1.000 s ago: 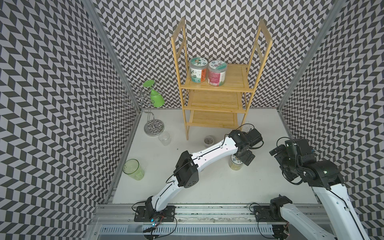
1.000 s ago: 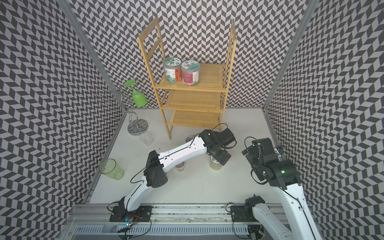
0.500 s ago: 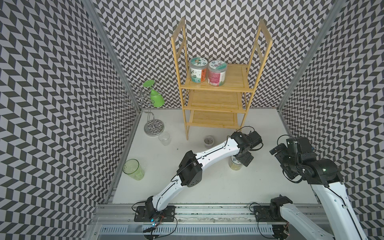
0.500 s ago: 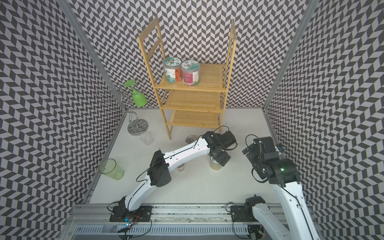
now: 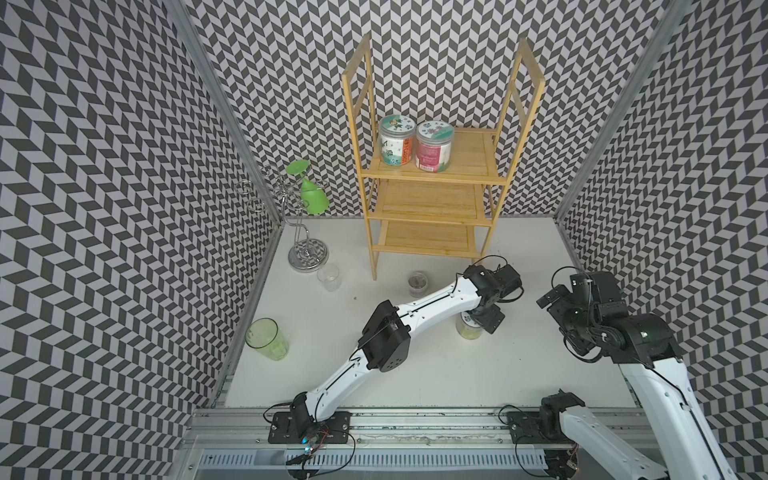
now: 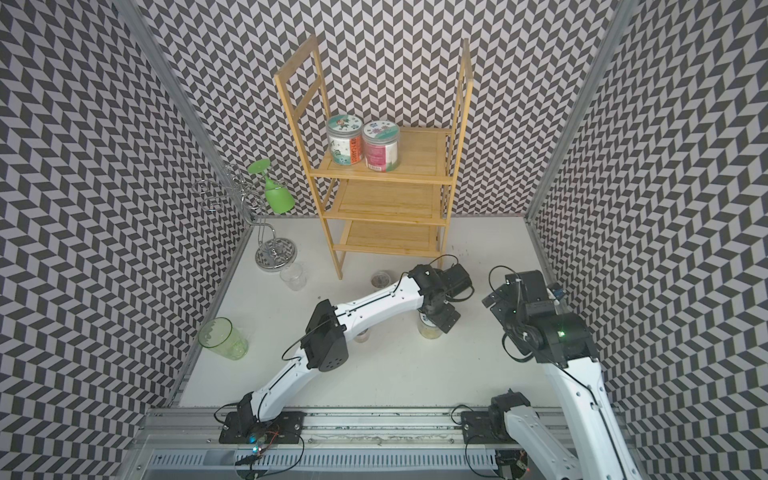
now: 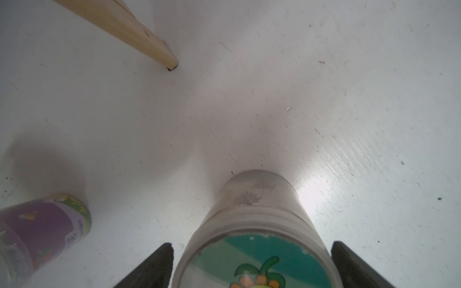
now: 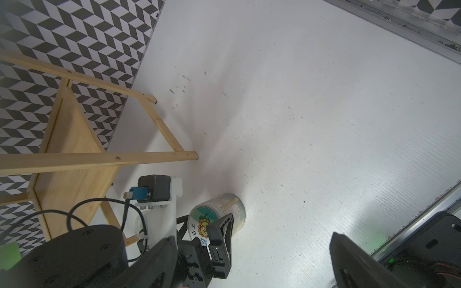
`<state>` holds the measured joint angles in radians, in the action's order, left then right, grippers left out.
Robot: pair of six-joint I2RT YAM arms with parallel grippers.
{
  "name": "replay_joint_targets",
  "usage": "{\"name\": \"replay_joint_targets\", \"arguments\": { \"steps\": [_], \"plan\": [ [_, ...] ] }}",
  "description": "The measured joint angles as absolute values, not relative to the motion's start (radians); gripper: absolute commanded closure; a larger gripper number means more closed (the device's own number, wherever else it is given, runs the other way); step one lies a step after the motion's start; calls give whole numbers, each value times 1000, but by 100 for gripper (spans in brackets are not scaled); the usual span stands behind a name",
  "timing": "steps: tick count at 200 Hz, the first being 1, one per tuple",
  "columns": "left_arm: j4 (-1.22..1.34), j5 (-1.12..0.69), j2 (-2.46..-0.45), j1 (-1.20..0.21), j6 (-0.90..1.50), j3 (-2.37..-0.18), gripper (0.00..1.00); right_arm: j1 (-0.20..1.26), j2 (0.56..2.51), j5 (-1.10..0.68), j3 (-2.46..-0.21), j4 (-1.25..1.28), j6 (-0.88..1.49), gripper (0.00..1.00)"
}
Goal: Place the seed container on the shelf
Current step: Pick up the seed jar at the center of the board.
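Observation:
The seed container (image 5: 465, 331) is a clear jar with a teal sunflower lid. It stands upright on the white table in front of the shelf (image 5: 432, 203), the tall bamboo rack. My left gripper (image 5: 478, 324) reaches down over it. In the left wrist view the jar (image 7: 254, 214) sits between the two dark fingers (image 7: 159, 264), with a thin gap on each side. That gripper is open. My right gripper (image 5: 546, 300) hovers open and empty to the right of the jar. The right wrist view shows the jar (image 8: 230, 203) with a left finger beside it.
Two lidded jars (image 5: 415, 143) stand on the shelf's top tier. A small jar (image 5: 417, 282) sits near a front shelf leg, and a purple-labelled jar (image 7: 42, 229) stands under my left arm. At the left are a chrome glass stand (image 5: 305, 249), a clear cup (image 5: 329, 276) and a green tumbler (image 5: 266, 338).
My left arm has moved down and settled around the jar. The right arm has barely moved.

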<state>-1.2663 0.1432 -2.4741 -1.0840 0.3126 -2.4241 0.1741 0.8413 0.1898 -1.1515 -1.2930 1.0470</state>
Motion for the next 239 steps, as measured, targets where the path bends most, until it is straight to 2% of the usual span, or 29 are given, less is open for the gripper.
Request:
{"name": "replay_joint_targets", "arguments": {
  "steps": [23,83,155,239],
  "plan": [
    [-1268,138,-2474,-1084,313,-2424,7,174,841,190,-1151,-1293,1040,1],
    [-1298,136,-2474,-1086,316,-2424,9,175,841,190,-1151,-1285,1037,1],
    [-1319,133,-2474,-1086,320,-2424,27,175,844,189,-1151,-1278,1037,0],
    [-1345,126,-2381,-1084,319,-2365,31,189,846,183,-1151,-1233,974,0]
  ]
}}
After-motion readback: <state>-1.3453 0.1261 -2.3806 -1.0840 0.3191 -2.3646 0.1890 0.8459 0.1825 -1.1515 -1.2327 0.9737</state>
